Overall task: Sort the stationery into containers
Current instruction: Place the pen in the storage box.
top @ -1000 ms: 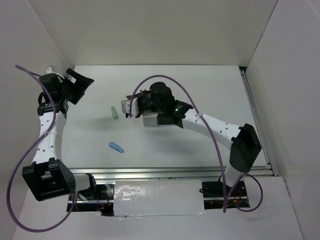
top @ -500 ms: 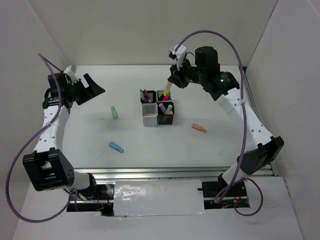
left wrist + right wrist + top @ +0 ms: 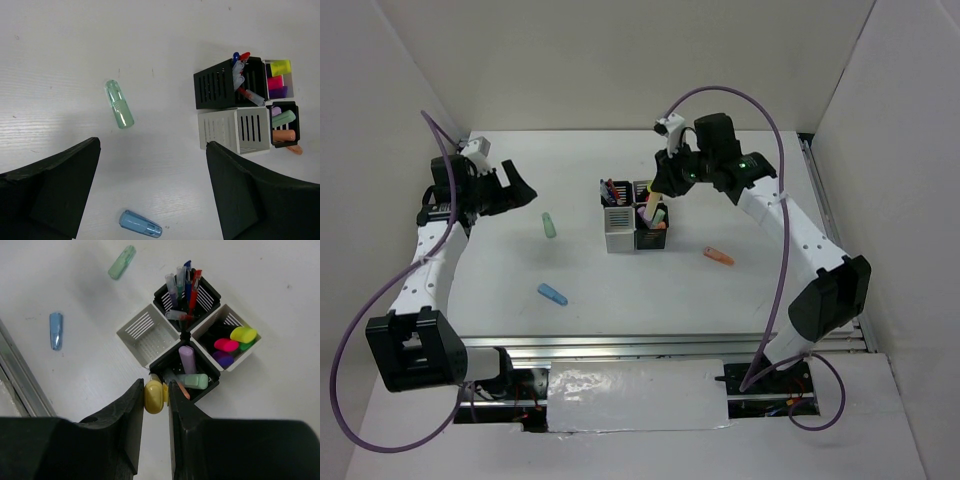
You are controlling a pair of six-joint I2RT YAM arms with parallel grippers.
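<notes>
The containers (image 3: 632,216) are a 2x2 block of slotted cups at mid-table. In the right wrist view one black cup (image 3: 187,292) holds thin pens. A white cup (image 3: 231,337) holds bright-ended highlighters, and a white cup (image 3: 149,335) is empty. A black cup (image 3: 189,369) holds pastel markers. My right gripper (image 3: 155,392) is shut on a yellow marker (image 3: 154,396), held upright over that cup's near edge. It also shows in the top view (image 3: 660,192). My left gripper (image 3: 516,185) is open and empty, left of the block, and also shows in its wrist view (image 3: 152,150).
Loose markers lie on the table. A green one (image 3: 548,225) is left of the cups, a blue one (image 3: 552,293) is nearer the front and an orange one (image 3: 718,256) is to the right. White walls enclose the table, with a metal rail along the front.
My right gripper has swung right, then back a little toward the cups with the yellow marker. My left gripper has shifted a little to the right.
</notes>
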